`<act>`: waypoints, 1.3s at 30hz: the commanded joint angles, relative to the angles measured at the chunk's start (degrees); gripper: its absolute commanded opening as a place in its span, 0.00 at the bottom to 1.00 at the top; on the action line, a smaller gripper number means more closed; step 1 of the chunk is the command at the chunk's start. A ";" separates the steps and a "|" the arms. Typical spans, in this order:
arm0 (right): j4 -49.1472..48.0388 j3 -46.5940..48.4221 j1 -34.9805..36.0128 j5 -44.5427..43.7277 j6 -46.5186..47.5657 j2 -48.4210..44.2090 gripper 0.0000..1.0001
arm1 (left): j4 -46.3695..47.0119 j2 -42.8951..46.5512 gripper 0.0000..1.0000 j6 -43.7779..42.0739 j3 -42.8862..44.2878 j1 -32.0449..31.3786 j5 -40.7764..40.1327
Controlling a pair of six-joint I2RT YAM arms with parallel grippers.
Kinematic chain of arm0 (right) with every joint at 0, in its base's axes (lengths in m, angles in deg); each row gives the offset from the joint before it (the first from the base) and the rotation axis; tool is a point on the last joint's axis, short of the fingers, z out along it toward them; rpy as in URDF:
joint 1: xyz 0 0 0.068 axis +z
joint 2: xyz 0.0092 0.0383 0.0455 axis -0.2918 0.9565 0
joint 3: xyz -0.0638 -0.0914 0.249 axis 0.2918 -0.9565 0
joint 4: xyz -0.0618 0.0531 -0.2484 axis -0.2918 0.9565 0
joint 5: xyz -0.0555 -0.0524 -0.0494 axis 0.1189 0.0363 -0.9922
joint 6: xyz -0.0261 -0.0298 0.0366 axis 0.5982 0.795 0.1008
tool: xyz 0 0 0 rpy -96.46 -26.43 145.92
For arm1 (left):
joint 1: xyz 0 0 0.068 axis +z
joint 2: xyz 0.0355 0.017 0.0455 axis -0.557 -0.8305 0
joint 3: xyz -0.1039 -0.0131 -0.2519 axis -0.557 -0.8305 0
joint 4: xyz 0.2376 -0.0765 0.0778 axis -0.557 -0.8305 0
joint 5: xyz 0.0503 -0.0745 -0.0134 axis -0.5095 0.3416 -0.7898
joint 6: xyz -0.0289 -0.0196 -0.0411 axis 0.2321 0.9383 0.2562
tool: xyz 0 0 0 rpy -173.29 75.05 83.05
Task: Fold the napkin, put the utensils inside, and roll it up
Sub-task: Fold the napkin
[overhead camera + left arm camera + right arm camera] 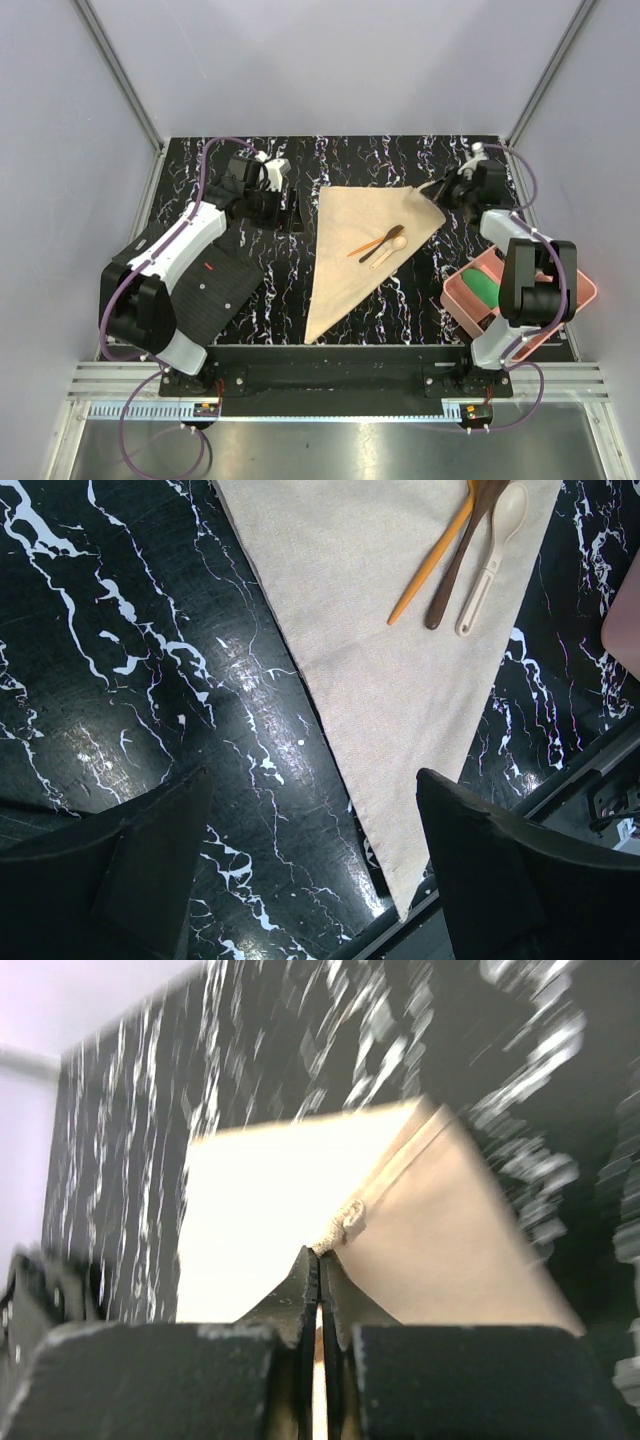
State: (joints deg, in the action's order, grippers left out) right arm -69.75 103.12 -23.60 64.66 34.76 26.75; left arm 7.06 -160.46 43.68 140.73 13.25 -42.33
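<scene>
The beige napkin (350, 255) lies folded into a triangle in the middle of the table, with its point toward the near edge. On it rest the utensils: an orange stick (366, 246), a dark brown spoon (383, 242) and a pale spoon (390, 251). My right gripper (440, 192) is at the napkin's far right corner and is shut on it. In the right wrist view the cloth's hem (345, 1222) bunches at the closed tips of that gripper (318, 1253). My left gripper (315, 780) hangs open over bare table left of the napkin, holding nothing.
A pink tray (458, 295) holding a green item (484, 291) stands at the right, beside the right arm's base. A black dotted mat (215, 288) with a red mark lies at the left under the left arm. The table's near edge (560, 780) runs just past the napkin's point.
</scene>
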 commanded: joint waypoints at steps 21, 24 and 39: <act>2.70 -10.35 22.45 -2.52 -3.83 -12.28 0.00 | 1.06 4.20 0.86 -0.77 -0.55 0.12 1.45; 2.70 -11.05 23.24 -2.69 -4.27 -12.81 0.00 | 1.06 4.20 0.87 -0.77 -0.55 0.12 1.45; 3.05 -15.36 26.23 -3.40 -6.03 -14.13 0.00 | 1.06 3.94 0.87 -0.51 -0.55 0.12 1.98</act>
State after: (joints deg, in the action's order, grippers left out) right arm -66.10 88.56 1.71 61.92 29.52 13.81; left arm 7.00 -158.75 43.71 140.21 13.25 -41.93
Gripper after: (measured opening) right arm 0.011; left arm 0.865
